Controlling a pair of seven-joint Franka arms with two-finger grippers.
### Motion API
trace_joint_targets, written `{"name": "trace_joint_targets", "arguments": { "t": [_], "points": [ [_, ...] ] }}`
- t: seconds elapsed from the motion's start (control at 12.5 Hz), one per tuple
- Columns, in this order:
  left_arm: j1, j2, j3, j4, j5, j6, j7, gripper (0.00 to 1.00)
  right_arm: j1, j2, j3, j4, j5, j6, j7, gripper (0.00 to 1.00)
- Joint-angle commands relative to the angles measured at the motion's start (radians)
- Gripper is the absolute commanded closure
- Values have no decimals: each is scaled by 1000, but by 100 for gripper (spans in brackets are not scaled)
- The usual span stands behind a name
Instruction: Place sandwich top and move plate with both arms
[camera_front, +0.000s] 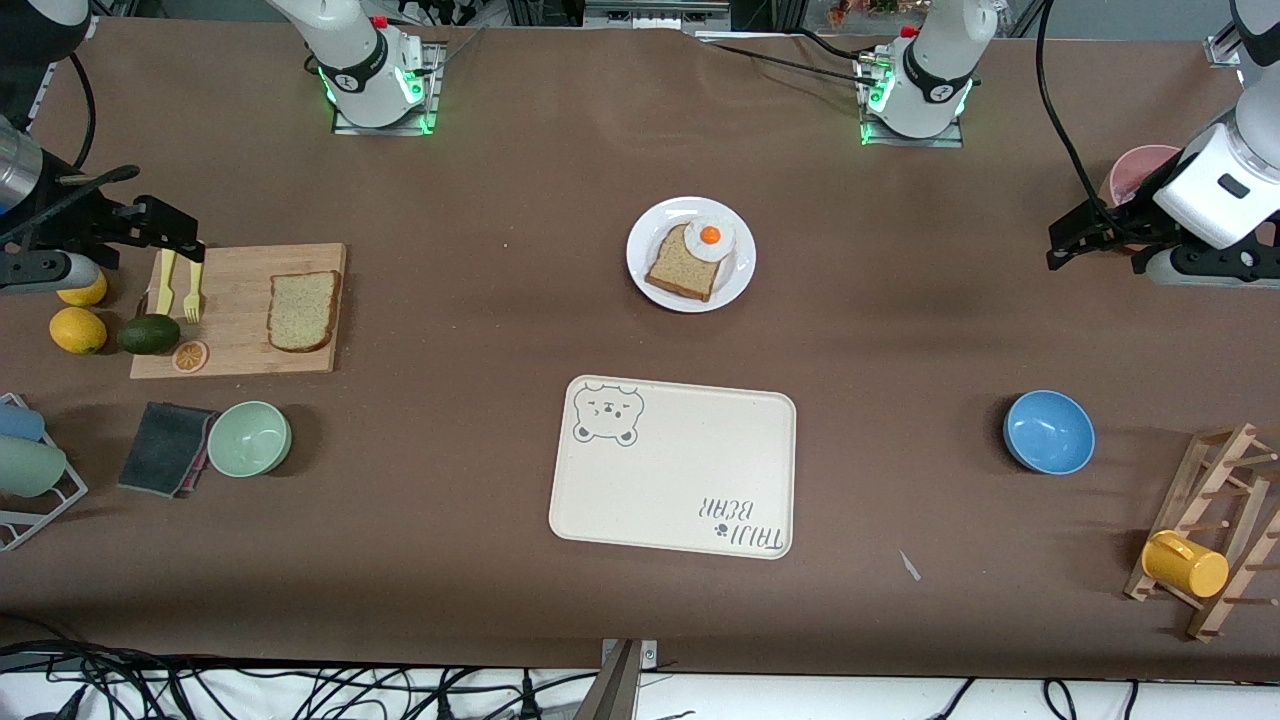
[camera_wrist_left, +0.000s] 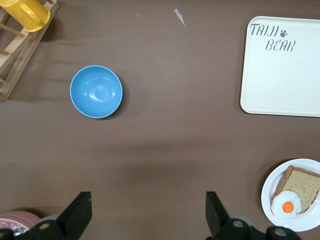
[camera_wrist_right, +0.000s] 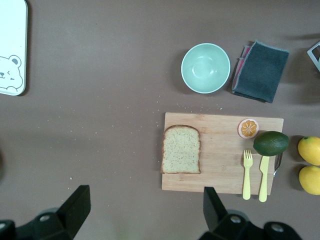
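Note:
The sandwich top (camera_front: 304, 311) lies flat on a wooden cutting board (camera_front: 240, 345) toward the right arm's end of the table; it also shows in the right wrist view (camera_wrist_right: 182, 149). The white plate (camera_front: 742, 275) sits mid-table and holds a darker bread slice (camera_front: 682, 268) with a fried egg (camera_front: 709, 237) on it; the plate also shows in the left wrist view (camera_wrist_left: 307, 221). My right gripper (camera_front: 172, 240) is open and empty, up over the board's fork end. My left gripper (camera_front: 1075, 240) is open and empty, up over bare table beside a pink cup (camera_front: 1135, 172).
A cream bear-print tray (camera_front: 680, 500) lies nearer the front camera than the plate. A blue bowl (camera_front: 1048, 431) and a wooden rack with a yellow mug (camera_front: 1185, 563) are at the left arm's end. A green bowl (camera_front: 250, 437), dark cloth (camera_front: 165, 447), avocado (camera_front: 149, 334) and lemons (camera_front: 77, 329) surround the board.

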Motion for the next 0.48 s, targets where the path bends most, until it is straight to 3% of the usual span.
{"name": "trace_joint_targets", "arguments": {
  "t": [0.0,0.4],
  "points": [
    [-3,2,-2,11,27,-11,-12,0,0,-1,4,11,6,-5,-5,0],
    [-3,2,-2,11,27,-11,-12,0,0,-1,4,13,6,-17,-4,0]
  ]
}}
